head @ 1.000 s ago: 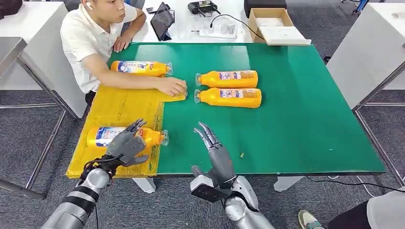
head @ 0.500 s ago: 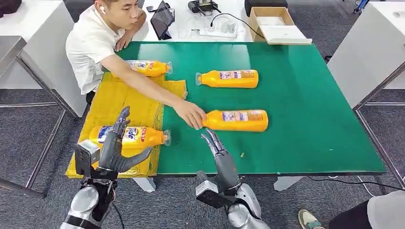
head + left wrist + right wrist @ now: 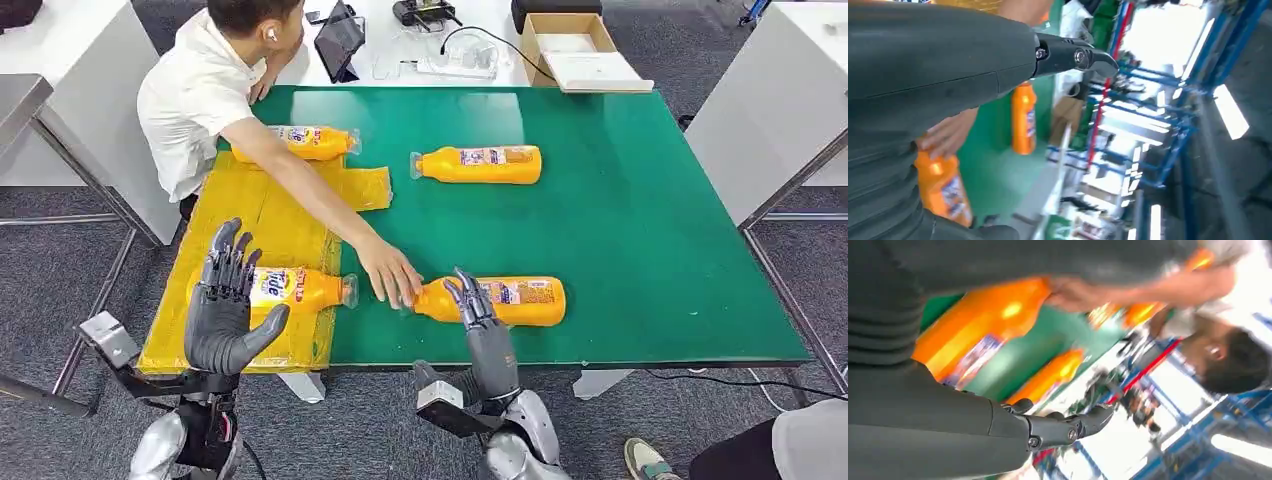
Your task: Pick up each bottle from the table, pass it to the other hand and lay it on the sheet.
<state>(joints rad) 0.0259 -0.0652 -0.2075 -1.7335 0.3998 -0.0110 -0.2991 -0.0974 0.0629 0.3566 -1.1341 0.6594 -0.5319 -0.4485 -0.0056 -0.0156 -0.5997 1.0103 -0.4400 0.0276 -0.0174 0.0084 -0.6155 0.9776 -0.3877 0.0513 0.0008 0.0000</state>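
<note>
green table (image 3: 640, 230), yellow sheet (image 3: 250, 215), grey carpet (image 3: 60, 280)

- Left hand (image 3: 222, 310) — dark grey palm, darker segmented fingers, silver forearm below.
- Right hand (image 3: 480, 325) — same grey build, with a boxy grey wrist module.

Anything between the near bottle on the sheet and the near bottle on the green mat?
Yes. In the head view a person's hand lies between the sheet bottle and the mat bottle, touching the mat bottle's cap end.
</note>
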